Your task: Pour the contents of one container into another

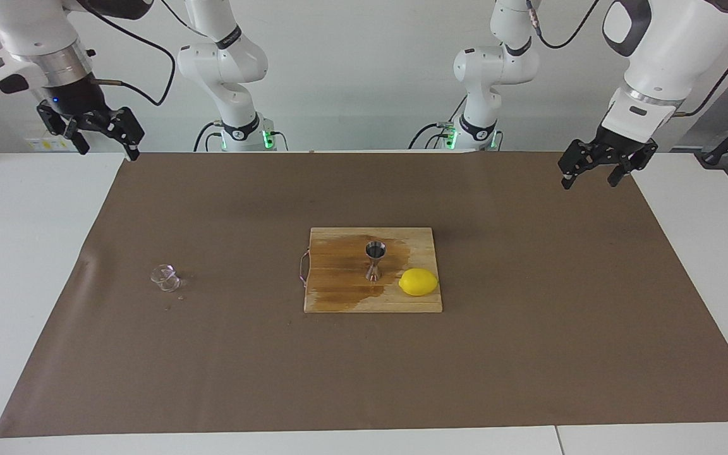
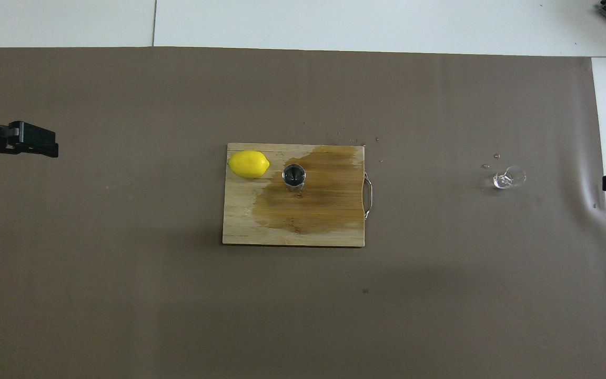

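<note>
While empty and spread apart: left hand (image 1: 598, 168) over one counter end, right hand (image 1: 89, 131) over the other.
Glass cup (image 1: 165, 277) tipped on brown paper (image 1: 528, 284); jigger (image 1: 375, 259) upright on wet cutting board (image 1: 339, 297) beside lemon (image 1: 418, 282).

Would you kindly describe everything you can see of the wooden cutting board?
The cutting board is a pale, rectangular wooden slab lying flat on the brown paper at mid-table. A thin metal handle sits on its edge toward the right arm's end. A large dark wet stain covers much of it. The silver jigger stands upright on the stain, and a yellow lemon rests beside the jigger. Neither gripper is near it.
</note>
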`<state>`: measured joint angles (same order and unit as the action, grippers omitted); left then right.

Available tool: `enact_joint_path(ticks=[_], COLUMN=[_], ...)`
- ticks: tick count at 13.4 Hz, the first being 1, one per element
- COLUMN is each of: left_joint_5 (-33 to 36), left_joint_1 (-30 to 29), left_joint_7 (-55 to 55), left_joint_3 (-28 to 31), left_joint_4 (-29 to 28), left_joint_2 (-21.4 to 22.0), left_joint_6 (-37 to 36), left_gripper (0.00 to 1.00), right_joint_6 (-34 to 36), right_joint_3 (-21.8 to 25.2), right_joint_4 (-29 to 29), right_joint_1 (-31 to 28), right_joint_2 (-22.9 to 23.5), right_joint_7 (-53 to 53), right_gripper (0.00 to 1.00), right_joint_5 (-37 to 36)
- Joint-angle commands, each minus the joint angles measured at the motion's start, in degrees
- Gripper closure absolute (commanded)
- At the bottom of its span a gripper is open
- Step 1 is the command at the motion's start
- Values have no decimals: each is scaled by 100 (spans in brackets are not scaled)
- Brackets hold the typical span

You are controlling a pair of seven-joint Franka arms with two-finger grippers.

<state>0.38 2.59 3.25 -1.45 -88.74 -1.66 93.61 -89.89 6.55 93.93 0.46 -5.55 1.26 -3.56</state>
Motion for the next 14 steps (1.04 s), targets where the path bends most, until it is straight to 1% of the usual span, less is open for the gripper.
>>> enact_joint_path(ticks=[1,5,6,7,14], left_joint_5=[-47,-56,-56,-56,-56], left_joint_1=[-13,-22,-22,-22,-31], left_joint_7=[-70,-61,-61,-61,-61], left_joint_3=[22,22,22,22,22], left_joint_4=[-56,-56,-64,-64,-64], left_joint_2=[87,87,87,87,87], left_joint_6=[61,53,53,44,44], left_gripper=[0,0,0,0,0], right_joint_6=[111,243,505,568,463], right_joint_3=[-13,-171,-215,-215,-242], right_joint_4=[29,-76,-329,-445,-411], right_joint_1=[33,42,33,33,42], right_joint_2=[27,36,62,193,168], right_joint_7=[-109,-135,-135,-135,-100], right_gripper=[0,0,0,0,0], right_joint_5=[84,190,250,260,268])
